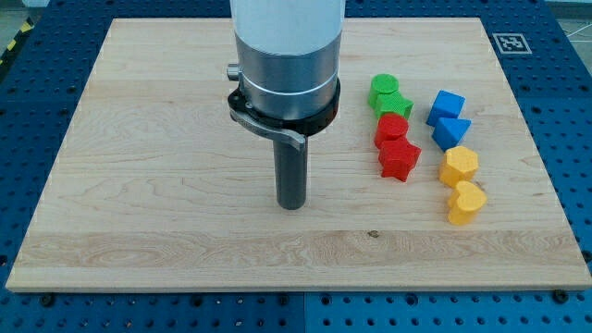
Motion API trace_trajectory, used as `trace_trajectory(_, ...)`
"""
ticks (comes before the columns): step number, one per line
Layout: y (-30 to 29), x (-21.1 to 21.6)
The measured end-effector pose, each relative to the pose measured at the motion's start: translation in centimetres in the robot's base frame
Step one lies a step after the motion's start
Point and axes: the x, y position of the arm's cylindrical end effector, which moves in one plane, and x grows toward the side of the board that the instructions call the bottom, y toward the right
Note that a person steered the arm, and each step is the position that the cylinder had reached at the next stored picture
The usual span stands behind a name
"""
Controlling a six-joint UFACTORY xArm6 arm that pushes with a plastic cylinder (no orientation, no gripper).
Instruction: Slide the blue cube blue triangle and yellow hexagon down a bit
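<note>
My tip holds nothing — bare rod, well left of the blue cube. Blue triangle and yellow hexagon sit just below it. Approach step — I'd judge next: swing above the cube.

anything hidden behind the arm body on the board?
The arm body covers the board strip toward the view's top; whatever lies there can't be seen. My tip rests on bare wood, left of the red star.

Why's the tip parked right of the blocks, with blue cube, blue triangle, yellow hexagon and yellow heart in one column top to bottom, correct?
One thing is off: my tip sits to the view's left of the blocks, not the right, as the camera view shows. The rest holds: blue cube, blue triangle, yellow hexagon and yellow heart run in one column top to bottom.
</note>
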Motion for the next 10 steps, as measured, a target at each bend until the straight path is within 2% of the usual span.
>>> trace_trajectory(2, -0.4, 1.5)
trace_trajectory(3, 4.7, 3.9)
trace_trajectory(4, 4.7, 3.9)
trace_trajectory(6, 18.7, 7.1)
trace_trajectory(7, 19.9, 7.1)
trace_trajectory(8, 26.4, 3.2)
trace_trajectory(9, 26.3, 1.8)
trace_trajectory(10, 26.3, -4.2)
